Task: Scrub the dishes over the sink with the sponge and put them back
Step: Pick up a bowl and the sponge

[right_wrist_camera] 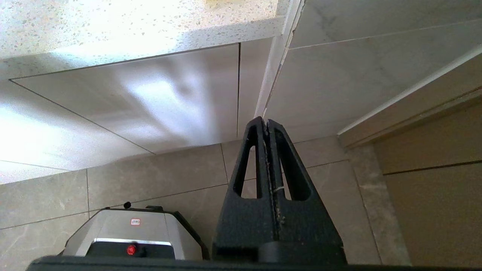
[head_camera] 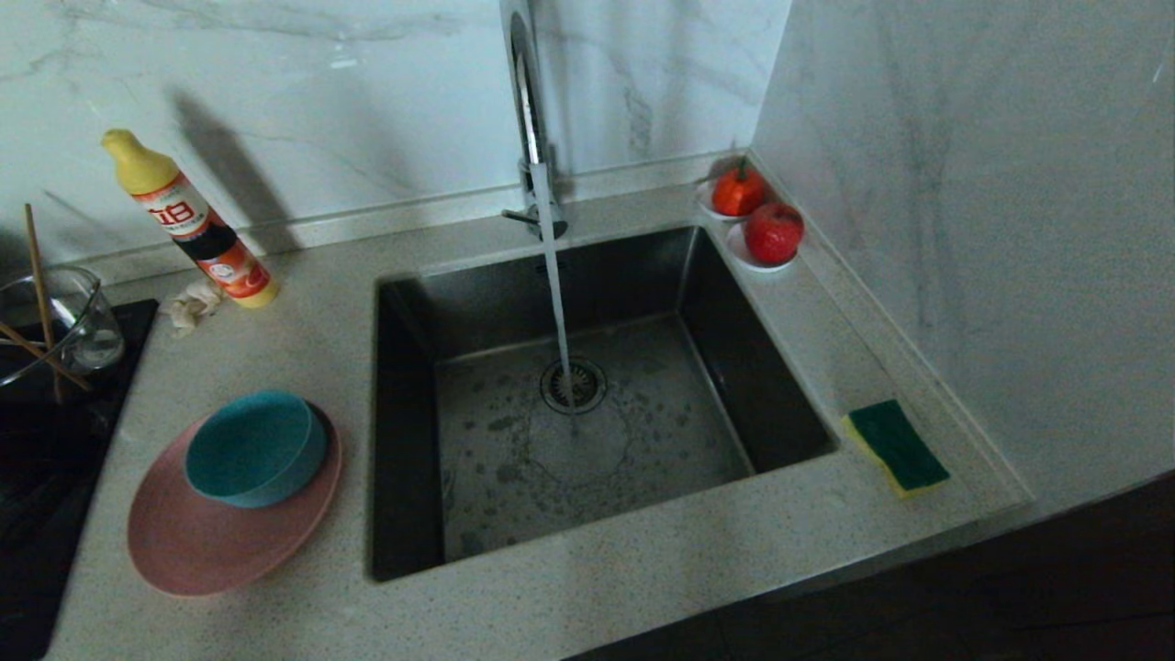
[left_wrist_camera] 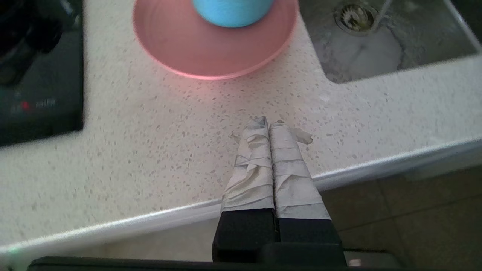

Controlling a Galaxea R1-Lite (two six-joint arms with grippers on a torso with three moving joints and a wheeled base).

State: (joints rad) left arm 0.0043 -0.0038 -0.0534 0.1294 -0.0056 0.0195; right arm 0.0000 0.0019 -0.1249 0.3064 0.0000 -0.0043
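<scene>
A teal-blue bowl stands on a pink plate on the counter left of the sink. Water runs from the faucet onto the drain. The sponge lies green face up on the counter right of the sink. Neither arm shows in the head view. In the left wrist view my left gripper, its fingers wrapped in white tape, hangs shut and empty over the counter's front edge, short of the plate and bowl. My right gripper is shut and empty, low in front of the cabinet.
A yellow-capped detergent bottle leans by the back wall. A glass jug with chopsticks stands on a black cooktop at far left. Two red fruits on saucers sit in the back right corner. A wall bounds the counter's right side.
</scene>
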